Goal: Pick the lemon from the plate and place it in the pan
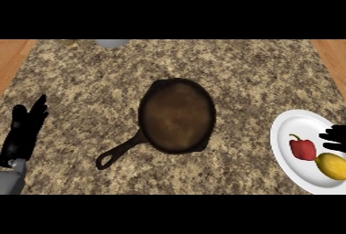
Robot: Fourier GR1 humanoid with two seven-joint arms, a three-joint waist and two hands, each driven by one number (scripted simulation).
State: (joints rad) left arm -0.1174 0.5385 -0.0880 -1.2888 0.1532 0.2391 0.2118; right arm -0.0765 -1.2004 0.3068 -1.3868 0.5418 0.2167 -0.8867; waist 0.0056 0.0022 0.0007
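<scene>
A red pepper (302, 148) is seen on the white plate (287, 132), just left of and slightly below the fingertips of the right hand (334, 139), and it lies just beside the lemon (332, 165), up and to its left. A grey rounded object (110, 43) is partly shown at the far edge of the speckled stone worktop (81, 77), well apart from both hands. The dark pan (177, 115) is set in the middle of the worktop, between the two hands, its handle angled toward the left hand (24, 130). The lemon is yellow and oval, and it is found on the near part of the plate, directly below the right hand's fingers. Only dark fingertips of the right hand are visible at the view's right edge, over the plate's rim; whether they are apart or curled cannot be told, and nothing is seen held. The left hand is kept at the left edge, fingers straight and up, holding nothing.
</scene>
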